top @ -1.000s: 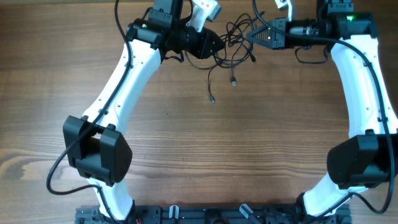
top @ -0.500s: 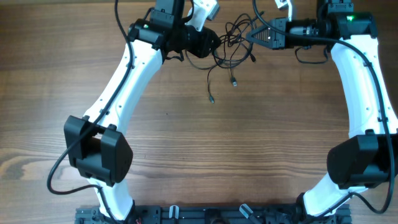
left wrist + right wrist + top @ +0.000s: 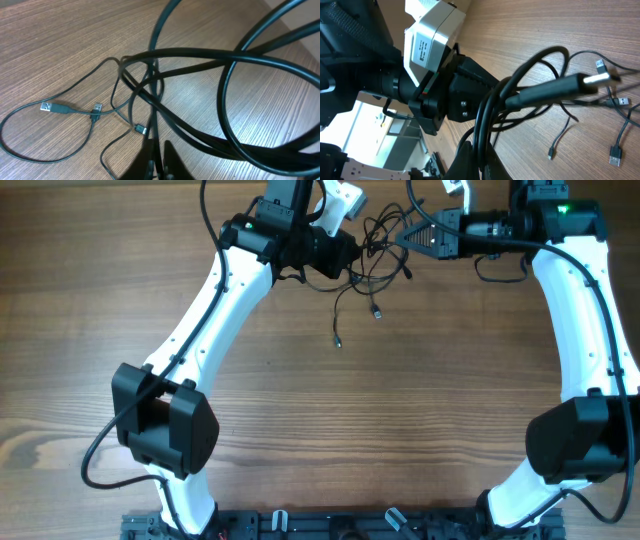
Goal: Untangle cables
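The cables [image 3: 378, 242] lie as a tangle of thin black wires at the far middle of the table, between both grippers. Two loose ends with plugs [image 3: 338, 340] trail toward the front. My left gripper [image 3: 352, 252] is at the tangle's left side. In the left wrist view it [image 3: 158, 150] is shut on one thin strand [image 3: 154, 117] that runs up into the loops, and a USB plug [image 3: 46, 106] lies to the left. My right gripper [image 3: 398, 238] is at the tangle's right side. In the right wrist view it [image 3: 479, 147] is shut on a bundle of strands [image 3: 492, 105] lifted off the table.
Bare wooden table [image 3: 330, 430] stretches from the tangle to the front. A black rail [image 3: 300, 525] runs along the front edge. The left arm's white camera housing [image 3: 432, 35] sits close behind the held bundle. A thicker arm cable [image 3: 495, 275] loops by the right wrist.
My left gripper has shut on a strand and moved slightly right into the tangle. The trailing plug end shifted a little left. The right arm has not moved.
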{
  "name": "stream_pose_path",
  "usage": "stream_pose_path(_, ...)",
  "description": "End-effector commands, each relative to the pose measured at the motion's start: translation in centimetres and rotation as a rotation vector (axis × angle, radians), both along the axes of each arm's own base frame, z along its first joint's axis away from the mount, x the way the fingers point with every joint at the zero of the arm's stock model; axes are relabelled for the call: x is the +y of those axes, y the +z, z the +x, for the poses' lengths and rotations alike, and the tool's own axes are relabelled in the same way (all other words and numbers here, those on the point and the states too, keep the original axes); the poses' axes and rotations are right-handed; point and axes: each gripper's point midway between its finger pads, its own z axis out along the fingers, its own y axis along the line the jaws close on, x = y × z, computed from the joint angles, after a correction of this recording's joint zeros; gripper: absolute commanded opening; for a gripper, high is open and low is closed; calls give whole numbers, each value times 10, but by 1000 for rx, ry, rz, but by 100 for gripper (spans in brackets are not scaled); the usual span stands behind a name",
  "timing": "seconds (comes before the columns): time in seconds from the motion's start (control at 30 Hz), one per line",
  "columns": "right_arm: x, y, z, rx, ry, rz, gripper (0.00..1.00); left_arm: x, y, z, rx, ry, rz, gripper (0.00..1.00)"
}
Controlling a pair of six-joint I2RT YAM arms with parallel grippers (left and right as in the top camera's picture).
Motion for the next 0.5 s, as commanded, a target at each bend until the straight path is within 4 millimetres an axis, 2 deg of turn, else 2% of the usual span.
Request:
stream_pose_path(0.0,4,22,-11,-65,34,31,5,5,-9,7,-5,32,39,4)
stream_pose_path(0.17,0,16,-6,-53,2,-10,5,21,-12,20,-5,134,78,4)
stream_pose_path(0.33,-17,-6,7,0,-118,-140,5,48,-5,34,-4,209,63,4)
stream_pose_path(0.47,-39,-25,19,67,-267,-266,5,73,3,43,-12,263,57,4)
